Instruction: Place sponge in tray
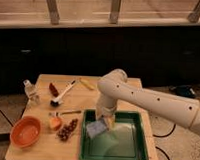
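Wooden table under me carries the tray [135, 148], and my gripper [104, 124] hangs over its far-left part pinching the sponge [96, 129], which sits tilted just below and left of my fingers, low over the tray's floor.

A light wooden rectangular desk [90, 97] stands on a pale floor [176, 148] before a dark wall panel [64, 53]; grey metal posts [52, 7] rise above.
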`<action>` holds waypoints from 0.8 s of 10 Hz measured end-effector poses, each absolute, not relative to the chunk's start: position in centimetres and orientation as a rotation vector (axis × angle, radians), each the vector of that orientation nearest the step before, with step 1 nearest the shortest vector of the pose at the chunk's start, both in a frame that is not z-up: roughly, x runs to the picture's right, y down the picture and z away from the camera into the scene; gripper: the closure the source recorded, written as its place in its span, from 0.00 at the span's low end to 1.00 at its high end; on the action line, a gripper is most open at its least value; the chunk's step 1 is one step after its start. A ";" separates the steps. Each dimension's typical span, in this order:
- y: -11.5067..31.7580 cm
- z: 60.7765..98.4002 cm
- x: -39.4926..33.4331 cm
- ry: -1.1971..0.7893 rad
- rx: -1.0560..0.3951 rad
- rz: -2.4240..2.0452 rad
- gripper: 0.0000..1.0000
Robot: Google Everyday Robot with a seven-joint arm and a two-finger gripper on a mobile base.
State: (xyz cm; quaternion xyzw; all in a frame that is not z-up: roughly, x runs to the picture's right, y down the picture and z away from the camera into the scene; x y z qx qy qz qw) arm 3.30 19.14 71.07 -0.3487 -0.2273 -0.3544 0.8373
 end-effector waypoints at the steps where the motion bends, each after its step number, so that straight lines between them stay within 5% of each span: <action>1: 19.2 71.1 3.3 -0.484 -0.737 -0.753 0.79; 8: 19.5 71.5 3.9 -0.498 -0.730 -0.767 0.79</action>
